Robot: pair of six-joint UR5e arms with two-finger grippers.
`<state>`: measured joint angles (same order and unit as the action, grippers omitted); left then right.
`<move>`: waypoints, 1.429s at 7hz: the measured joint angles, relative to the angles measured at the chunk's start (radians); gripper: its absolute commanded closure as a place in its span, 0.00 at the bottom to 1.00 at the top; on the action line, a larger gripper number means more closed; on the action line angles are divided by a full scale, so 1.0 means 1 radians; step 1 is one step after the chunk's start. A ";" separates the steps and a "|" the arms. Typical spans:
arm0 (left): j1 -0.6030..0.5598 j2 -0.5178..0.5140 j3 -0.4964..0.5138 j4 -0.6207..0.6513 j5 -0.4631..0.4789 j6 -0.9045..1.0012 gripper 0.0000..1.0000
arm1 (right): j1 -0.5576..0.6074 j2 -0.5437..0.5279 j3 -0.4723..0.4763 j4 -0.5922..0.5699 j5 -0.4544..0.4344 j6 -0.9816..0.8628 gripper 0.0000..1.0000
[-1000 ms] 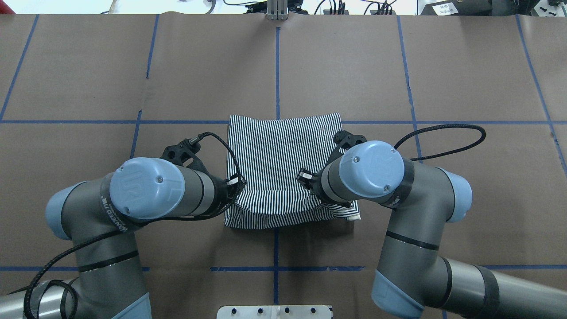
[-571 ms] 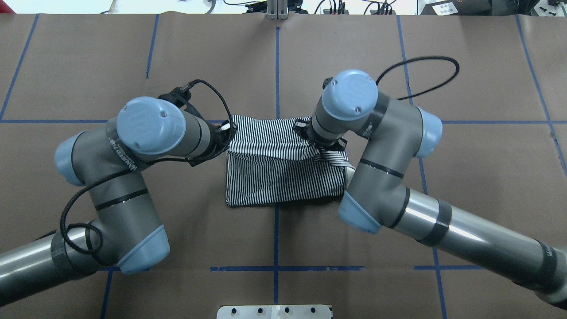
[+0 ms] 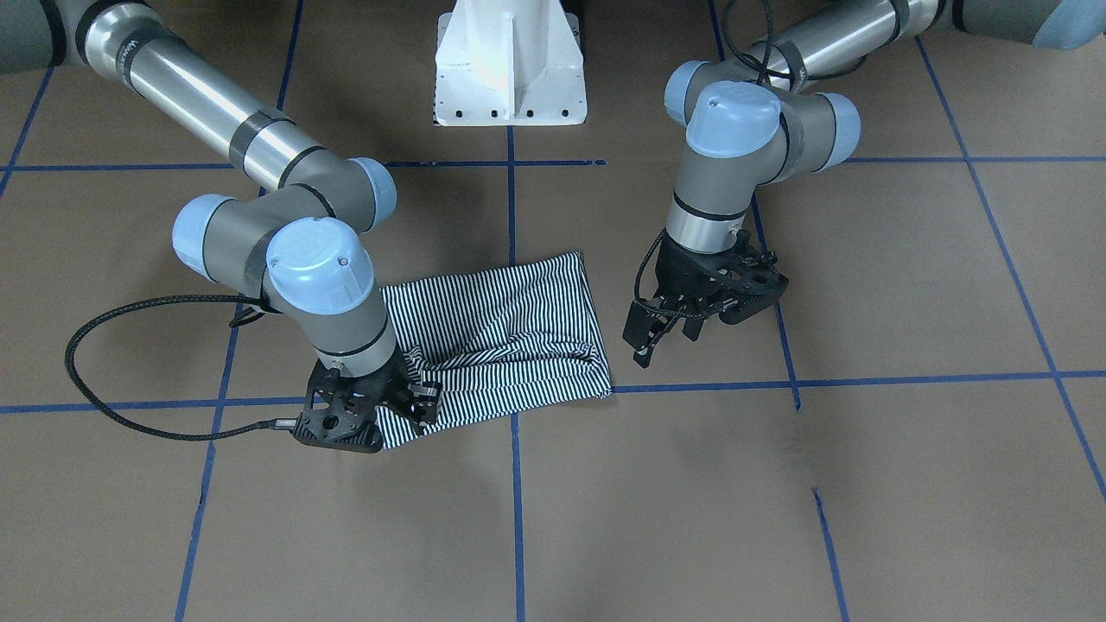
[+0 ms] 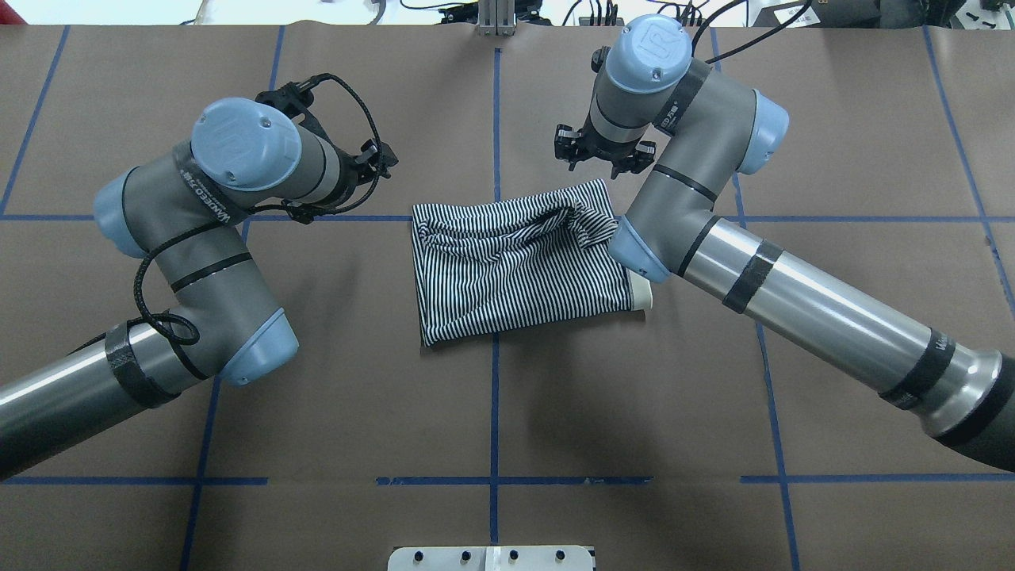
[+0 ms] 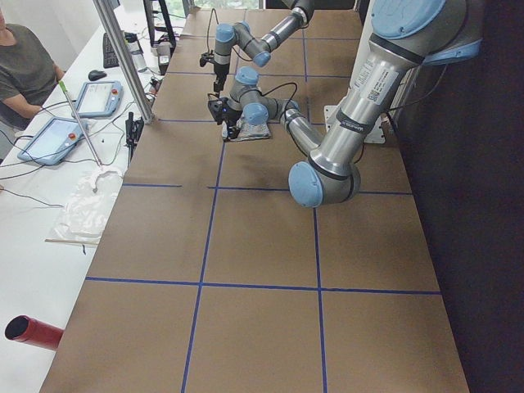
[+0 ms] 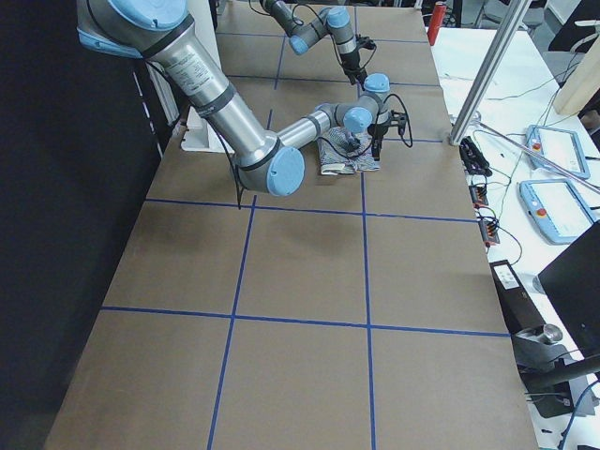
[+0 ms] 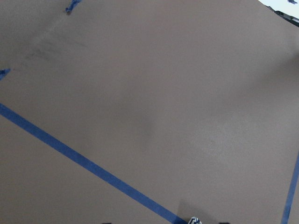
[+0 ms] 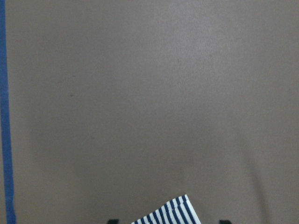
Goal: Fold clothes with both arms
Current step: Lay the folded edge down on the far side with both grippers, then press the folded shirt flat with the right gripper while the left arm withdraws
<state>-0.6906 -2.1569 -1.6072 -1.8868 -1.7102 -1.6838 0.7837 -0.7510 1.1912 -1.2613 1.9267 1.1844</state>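
Observation:
The striped polo shirt (image 4: 515,270) lies folded into a rough rectangle at the table's middle, with a rumpled ridge along its far edge and a bit of cream collar (image 4: 641,293) poking out at its right. It also shows in the front view as the shirt (image 3: 501,328). My left gripper (image 4: 379,162) (image 3: 665,341) hangs open and empty over bare table, beside the shirt's far left corner. My right gripper (image 4: 601,159) (image 3: 415,402) stands open just past the far right corner. Only the tip of that shirt corner (image 8: 168,212) shows between its fingers.
Brown paper with blue tape lines (image 4: 496,119) covers the table. The white pedestal base (image 3: 510,60) stands at the robot's side. Past the far edge are a metal post (image 5: 123,57), control tablets (image 5: 98,97) and a seated person (image 5: 24,74).
Both grippers carried the shirt's near edge forward to its far edge, doubling it over. They have since let go and moved off beyond the far corners.

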 measured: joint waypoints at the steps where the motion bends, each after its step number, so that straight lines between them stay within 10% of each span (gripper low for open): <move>1: -0.002 0.001 0.000 -0.002 -0.023 0.005 0.00 | 0.014 0.002 -0.006 -0.001 0.016 -0.039 0.00; 6: 0.044 -0.066 0.049 -0.053 -0.065 -0.082 0.00 | 0.036 -0.025 0.187 -0.221 0.112 -0.169 0.00; 10: -0.037 -0.045 0.047 -0.047 -0.171 0.042 0.00 | -0.216 0.006 0.274 -0.419 -0.191 -0.196 0.00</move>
<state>-0.7278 -2.2018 -1.5600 -1.9334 -1.8810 -1.6415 0.5679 -0.7450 1.4657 -1.6805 1.7357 0.9885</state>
